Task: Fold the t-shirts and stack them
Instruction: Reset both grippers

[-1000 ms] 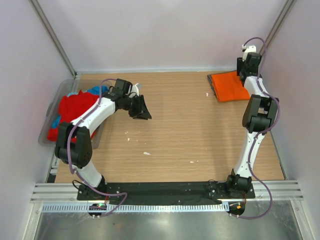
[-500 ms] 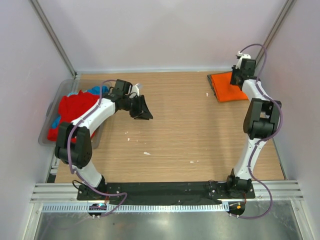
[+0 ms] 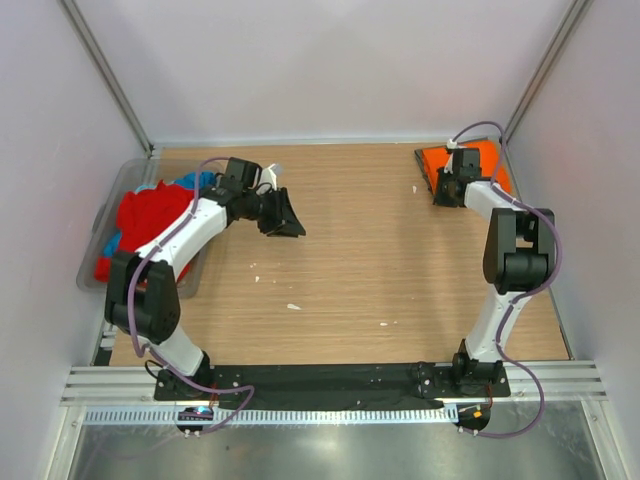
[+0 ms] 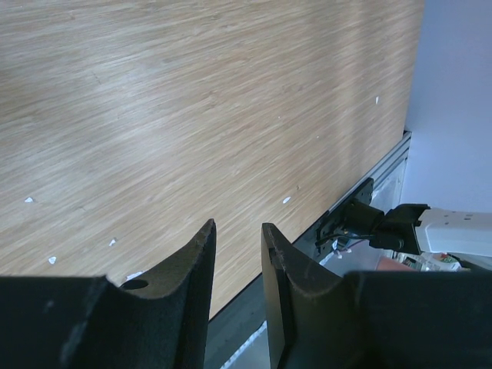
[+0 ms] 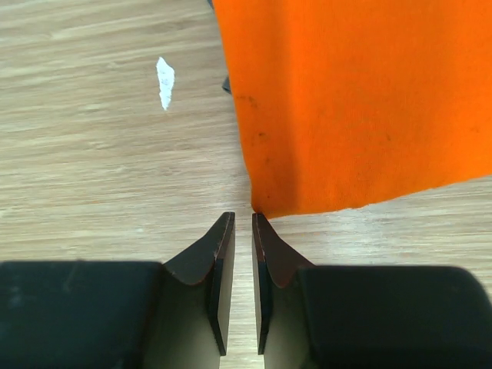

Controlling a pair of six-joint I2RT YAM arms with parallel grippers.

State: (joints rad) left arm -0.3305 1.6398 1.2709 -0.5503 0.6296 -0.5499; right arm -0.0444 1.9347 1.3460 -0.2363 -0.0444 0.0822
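From the top: looks like the orange t-shirt (image 3: 438, 163) folded on top of a folded dark grey one so far, flat at the far right of the table (image 3: 360, 250), with the red t-shirt (image 3: 145, 215) and blue t-shirt (image 3: 195, 182) bunched in the clear tub (image 3: 128, 172) at the far left. Guessing most of the folding and the rest of the stacking left to do. Right gripper (image 3: 447, 193) down at the orange one's near left corner. Left gripper (image 3: 285, 218) out over bare wood just right of the tub, well apart from any cloth. Left wrist: jaws a little apart, nothing between them, only table underneath. Right wrist: jaws almost together with a sliver of gap, orange corner right at the tips. Can't tell whether pinched or just touching.
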